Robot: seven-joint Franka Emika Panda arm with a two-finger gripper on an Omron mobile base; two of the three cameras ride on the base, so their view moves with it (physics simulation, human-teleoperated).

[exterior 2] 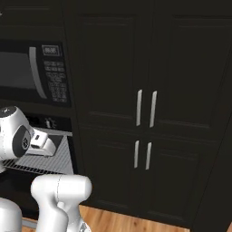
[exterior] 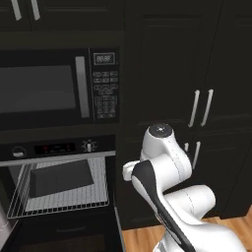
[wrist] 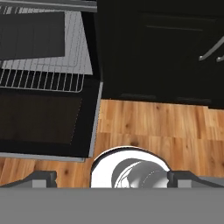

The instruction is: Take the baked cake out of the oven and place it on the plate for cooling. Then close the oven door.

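The baked cake cannot be made out anywhere; where it would sit, the dark flat rectangular tray lies on a silver wire rack pulled partly out of the black built-in wall oven, and nothing pale shows on the tray's top from these angles. The tray's long axis runs side to side, parallel to the oven's front, and it is slightly skewed on the rack. The wide black drop-down oven door hangs open, lying flat and level out over the floor — its dark glass window faces up, and its left part is cut off by the frame edge. The oven's control strip shows a red display and round knobs, too small to read.

The two-finger gripper is spread wide and holds nothing; its dark fingertips stand far apart, aimed down at the light wooden plank floor just right of the open door. In the right base view the white arm hides much of the oven.

Above the oven sits a black microwave with a keypad. To the right rise tall dark cabinets with silver bar handles.
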